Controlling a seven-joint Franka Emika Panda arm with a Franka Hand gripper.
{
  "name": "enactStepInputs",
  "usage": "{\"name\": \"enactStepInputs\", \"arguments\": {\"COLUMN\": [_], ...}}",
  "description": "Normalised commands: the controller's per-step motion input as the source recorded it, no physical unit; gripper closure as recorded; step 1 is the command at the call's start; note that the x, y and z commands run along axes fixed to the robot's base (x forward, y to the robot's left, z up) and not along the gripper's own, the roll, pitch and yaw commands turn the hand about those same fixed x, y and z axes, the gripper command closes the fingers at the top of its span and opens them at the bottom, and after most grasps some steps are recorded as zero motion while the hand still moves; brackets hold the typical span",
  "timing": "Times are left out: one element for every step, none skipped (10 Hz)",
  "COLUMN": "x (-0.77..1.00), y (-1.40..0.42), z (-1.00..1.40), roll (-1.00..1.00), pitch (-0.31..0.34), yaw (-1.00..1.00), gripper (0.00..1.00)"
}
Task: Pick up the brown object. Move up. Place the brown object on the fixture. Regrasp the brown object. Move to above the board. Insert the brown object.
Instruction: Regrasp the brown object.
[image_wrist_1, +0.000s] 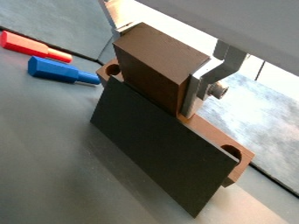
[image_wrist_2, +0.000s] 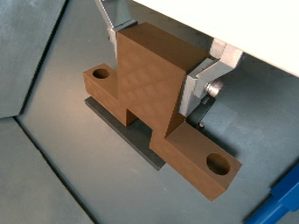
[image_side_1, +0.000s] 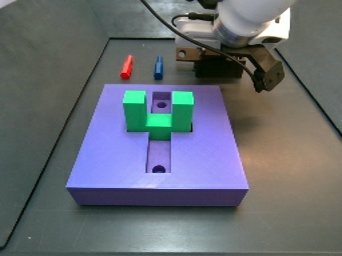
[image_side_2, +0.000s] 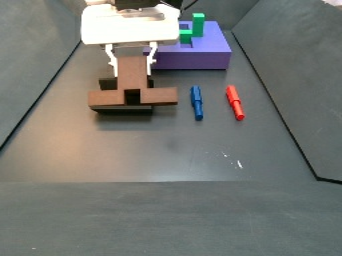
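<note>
A robot arm's claw (image_side_2: 130, 62) reaches down over a dark table (image_side_2: 201, 160), clenched on the stem of the brown object (image_side_2: 131, 90) — a T-shaped wooden-looking block with a long cross bar and a round hole near each end. In both wrist views a silver finger plate (image_wrist_2: 208, 83) presses flat against one side of the upright stem, and a second plate shows against the opposite side.

The brown object's cross bar lies low, touching the fixture (image_wrist_1: 158, 149), a dark slab-like bracket standing just beside it; in a wrist view the bar (image_wrist_2: 163, 131) lies across the dark base.

In a side view, the board (image_side_1: 160, 150) — a large purple slab with a lengthwise slot — fills the middle, bearing a green U-shaped block (image_side_1: 158, 110). The claw and brown object sit beyond it at about 1 o'clock. A blue peg (image_side_1: 156, 66) and a red peg (image_side_1: 126, 66) lie side by side, apart from each other, at about 11 o'clock from the board.
</note>
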Motion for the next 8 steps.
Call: {"name": "enactStepInputs", "arguments": {"x": [0.0, 0.0, 0.0, 0.0, 0.0, 0.0, 0.0, 0.0], "y": [0.0, 0.0, 0.0, 0.0, 0.0, 0.0, 0.0, 0.0], "z": [0.0, 0.0, 0.0, 0.0, 0.0, 0.0, 0.0, 0.0], "roll": [0.0, 0.0, 0.0, 0.0, 0.0, 0.0, 0.0, 0.0], "pitch": [0.0, 0.0, 0.0, 0.0, 0.0, 0.0, 0.0, 0.0], "yaw": [0.0, 0.0, 0.0, 0.0, 0.0, 0.0, 0.0, 0.0], "gripper": [1.0, 1.0, 1.0, 1.0, 1.0, 1.0, 1.0, 1.0]}}
